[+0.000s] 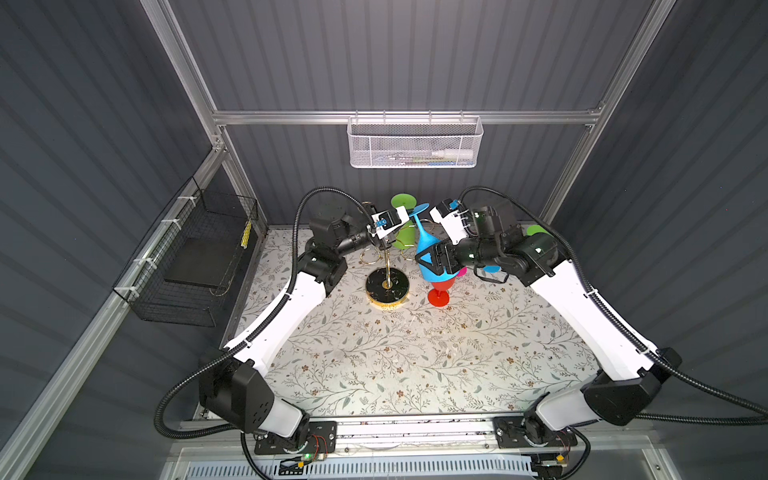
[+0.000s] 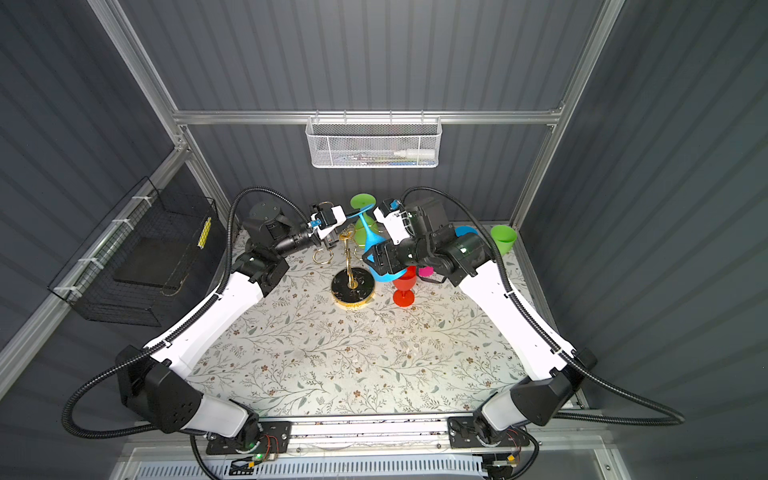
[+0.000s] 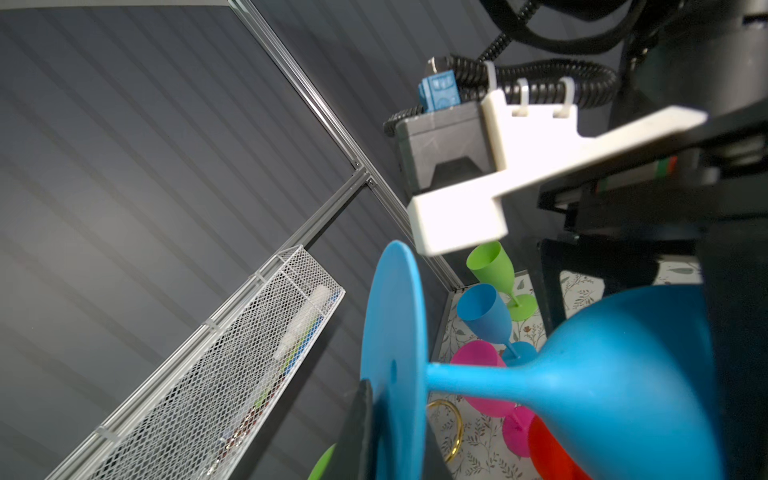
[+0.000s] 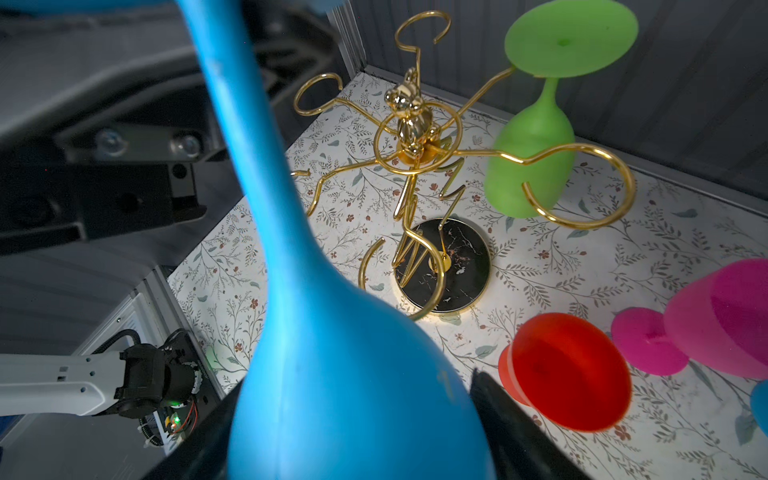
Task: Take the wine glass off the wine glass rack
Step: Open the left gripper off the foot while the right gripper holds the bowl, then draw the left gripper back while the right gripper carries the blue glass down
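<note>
A blue wine glass [image 1: 424,243] [image 2: 369,237] hangs tilted in the air just right of the gold wine glass rack [image 1: 387,286] [image 2: 352,286] [image 4: 444,266], foot up and bowl down. My right gripper [image 1: 430,262] [image 2: 377,261] [image 4: 357,436] is closed on its bowl [image 4: 332,374], a black finger on each side. My left gripper [image 1: 406,219] [image 2: 345,216] [image 3: 395,436] is shut on its round foot [image 3: 395,332]. A gold loop [image 3: 453,428] lies close beside the stem. A green glass [image 1: 405,239] [image 4: 532,158] hangs upside down from a rack arm.
Right of the rack, a red glass [image 1: 438,293] [image 4: 569,370], a pink one [image 4: 727,316], another blue one [image 3: 484,311] and a green one [image 2: 503,239] [image 3: 490,266] stand on the floral table. A white mesh basket [image 1: 415,145] hangs on the back rail, a black wire basket [image 1: 195,257] at left.
</note>
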`<act>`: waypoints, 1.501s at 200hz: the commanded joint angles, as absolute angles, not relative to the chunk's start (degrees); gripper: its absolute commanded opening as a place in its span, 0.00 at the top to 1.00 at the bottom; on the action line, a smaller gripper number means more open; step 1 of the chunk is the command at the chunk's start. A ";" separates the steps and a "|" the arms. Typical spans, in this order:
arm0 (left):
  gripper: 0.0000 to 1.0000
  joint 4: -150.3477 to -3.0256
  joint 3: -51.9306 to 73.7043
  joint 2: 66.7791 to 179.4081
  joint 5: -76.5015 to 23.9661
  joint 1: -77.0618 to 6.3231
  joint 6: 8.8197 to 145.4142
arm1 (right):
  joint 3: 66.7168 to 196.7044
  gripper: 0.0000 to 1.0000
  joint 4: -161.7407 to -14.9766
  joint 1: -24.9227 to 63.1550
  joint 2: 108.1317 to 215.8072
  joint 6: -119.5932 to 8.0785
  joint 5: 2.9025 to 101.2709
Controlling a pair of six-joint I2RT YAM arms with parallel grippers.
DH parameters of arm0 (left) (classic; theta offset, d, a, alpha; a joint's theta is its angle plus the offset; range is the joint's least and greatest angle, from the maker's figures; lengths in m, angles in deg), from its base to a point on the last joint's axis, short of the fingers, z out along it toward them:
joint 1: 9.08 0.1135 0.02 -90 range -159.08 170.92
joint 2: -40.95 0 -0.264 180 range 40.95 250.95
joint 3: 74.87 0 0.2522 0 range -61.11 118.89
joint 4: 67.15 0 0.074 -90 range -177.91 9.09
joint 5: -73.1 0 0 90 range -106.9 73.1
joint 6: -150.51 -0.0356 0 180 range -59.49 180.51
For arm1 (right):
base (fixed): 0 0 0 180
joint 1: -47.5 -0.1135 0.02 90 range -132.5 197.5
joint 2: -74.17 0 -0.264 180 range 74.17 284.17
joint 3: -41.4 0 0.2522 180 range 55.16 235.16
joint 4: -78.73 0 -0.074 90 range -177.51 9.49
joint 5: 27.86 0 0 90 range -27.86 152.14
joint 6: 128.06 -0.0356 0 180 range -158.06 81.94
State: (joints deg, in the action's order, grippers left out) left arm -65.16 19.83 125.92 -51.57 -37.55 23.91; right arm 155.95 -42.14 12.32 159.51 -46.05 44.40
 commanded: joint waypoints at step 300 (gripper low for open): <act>1.00 -72.64 21.24 123.39 -35.40 -38.44 67.22 | 127.27 0.23 -77.49 30.29 131.86 -64.76 33.04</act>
